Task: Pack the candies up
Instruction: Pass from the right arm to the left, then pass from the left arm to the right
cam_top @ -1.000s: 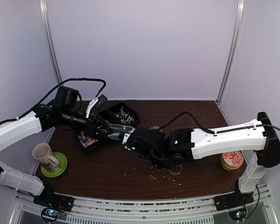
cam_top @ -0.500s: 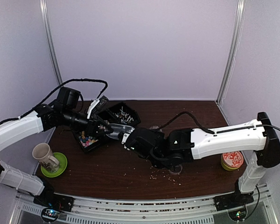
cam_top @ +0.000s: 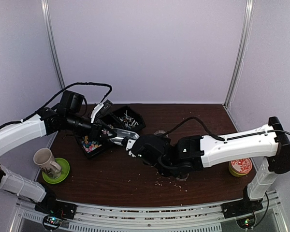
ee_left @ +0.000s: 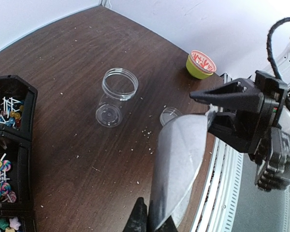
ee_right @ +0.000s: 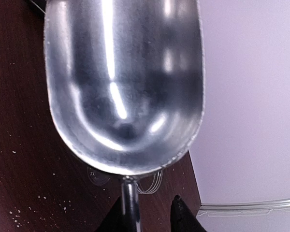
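The right arm has edged left and risen a little, bringing the right pincer (ee_left: 202, 108) up to the scoop (ee_left: 176, 159). Left of the left pincer (ee_left: 153, 223), the candies (ee_left: 0, 169) sit in their tray (ee_left: 26, 104). That pincer is clamped on the empty scoop's rim. The right one's fingers stand spread around the handle end, gripping nothing. This looks like a handover, with scooping to come next. The open jar (ee_left: 117, 92) waits beyond both.
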Controlling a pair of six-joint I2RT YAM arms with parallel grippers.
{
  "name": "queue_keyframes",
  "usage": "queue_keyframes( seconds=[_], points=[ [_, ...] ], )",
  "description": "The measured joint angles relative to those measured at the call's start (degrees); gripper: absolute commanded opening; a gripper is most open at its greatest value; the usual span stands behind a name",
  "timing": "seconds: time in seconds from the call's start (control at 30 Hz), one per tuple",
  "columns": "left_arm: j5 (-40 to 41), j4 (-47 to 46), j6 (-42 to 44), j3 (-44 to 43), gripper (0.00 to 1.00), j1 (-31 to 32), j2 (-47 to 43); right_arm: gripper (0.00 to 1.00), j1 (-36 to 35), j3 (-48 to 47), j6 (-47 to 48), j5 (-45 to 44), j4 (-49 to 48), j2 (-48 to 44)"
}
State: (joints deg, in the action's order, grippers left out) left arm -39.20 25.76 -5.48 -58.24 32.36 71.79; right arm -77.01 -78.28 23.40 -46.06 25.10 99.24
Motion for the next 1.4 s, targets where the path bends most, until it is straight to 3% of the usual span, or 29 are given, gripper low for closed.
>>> queue_keyframes(
  seconds=[0.37, 0.67, 0.77, 0.93, 1.07, 1.4],
  points=[
    [-4.9, -1.1, 0.1, 0.0, 0.0, 0.3, -1.5, 0.46, 0.0, 18.6, 9.1, 10.3, -19.6, -17.7],
    [-5.7, -1.1, 0.2, 0.0, 0.0, 0.3, -1.7, 0.43, 0.0, 25.6, 11.4, 17.1, -27.2, -24.0],
    [-6.2, -1.1, 0.2, 0.0, 0.0, 0.3, -1.7, 0.52, 0.0, 27.7, 12.2, 19.1, -29.9, -25.9],
    [-7.1, -1.2, 0.2, 0.0, 0.0, 0.3, -1.7, 0.5, 0.0, 29.9, 12.7, 21.5, -33.7, -27.8],
    [-7.7, -1.3, 0.2, 0.0, 0.0, 0.3, -1.7, 0.59, 0.0, 30.9, 13.7, 22.9, -37.0, -27.8],
    [-9.2, -1.4, 0.2, 0.3, 0.0, 0.3, -1.7, 0.45, -1.6, 31.3, 18.3, 23.3, -42.9, -24.3]
  ],
)
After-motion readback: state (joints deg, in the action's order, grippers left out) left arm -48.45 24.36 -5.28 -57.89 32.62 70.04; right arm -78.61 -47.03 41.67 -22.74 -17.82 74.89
